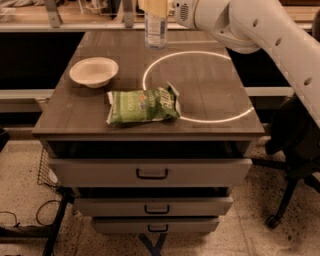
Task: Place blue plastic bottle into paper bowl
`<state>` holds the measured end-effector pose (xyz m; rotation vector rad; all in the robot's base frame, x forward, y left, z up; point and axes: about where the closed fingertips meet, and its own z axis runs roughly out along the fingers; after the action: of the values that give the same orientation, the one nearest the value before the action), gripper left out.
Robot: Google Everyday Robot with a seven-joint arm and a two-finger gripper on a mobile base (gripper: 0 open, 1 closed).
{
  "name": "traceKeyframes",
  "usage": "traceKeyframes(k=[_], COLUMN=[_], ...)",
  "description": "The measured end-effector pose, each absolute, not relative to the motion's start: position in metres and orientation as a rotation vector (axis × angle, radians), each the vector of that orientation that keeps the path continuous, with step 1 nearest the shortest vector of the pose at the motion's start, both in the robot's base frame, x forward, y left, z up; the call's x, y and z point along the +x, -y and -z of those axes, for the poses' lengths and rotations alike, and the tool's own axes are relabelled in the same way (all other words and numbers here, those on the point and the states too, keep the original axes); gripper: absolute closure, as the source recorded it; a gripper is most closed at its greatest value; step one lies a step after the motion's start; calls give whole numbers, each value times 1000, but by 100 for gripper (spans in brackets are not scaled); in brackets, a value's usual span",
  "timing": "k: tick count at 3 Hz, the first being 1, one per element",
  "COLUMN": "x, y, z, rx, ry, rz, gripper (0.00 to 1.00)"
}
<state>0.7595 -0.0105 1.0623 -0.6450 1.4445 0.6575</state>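
Observation:
The blue plastic bottle (156,32), clear with a pale label, hangs upright at the top of the camera view, above the far edge of the table (210,85). My gripper (156,7) is shut on its upper part, and the cap is cut off by the top of the view. The white arm reaches in from the upper right. The paper bowl (94,71) sits empty on the table's left side, nearer and to the left of the bottle.
A green snack bag (142,105) lies on the table's front middle, right of the bowl. A bright ring of light marks the tabletop. Drawers (150,172) sit below. A dark chair (295,145) stands at the right, a wire basket (47,170) at the left.

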Motion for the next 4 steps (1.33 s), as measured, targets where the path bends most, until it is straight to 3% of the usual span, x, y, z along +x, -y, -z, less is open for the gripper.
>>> traceKeyframes(k=[1, 4], x=[749, 733], y=[-61, -173], z=[-1055, -1005], rx=[-683, -760], ry=[-1435, -1418], rz=[-696, -828], gripper=[100, 100])
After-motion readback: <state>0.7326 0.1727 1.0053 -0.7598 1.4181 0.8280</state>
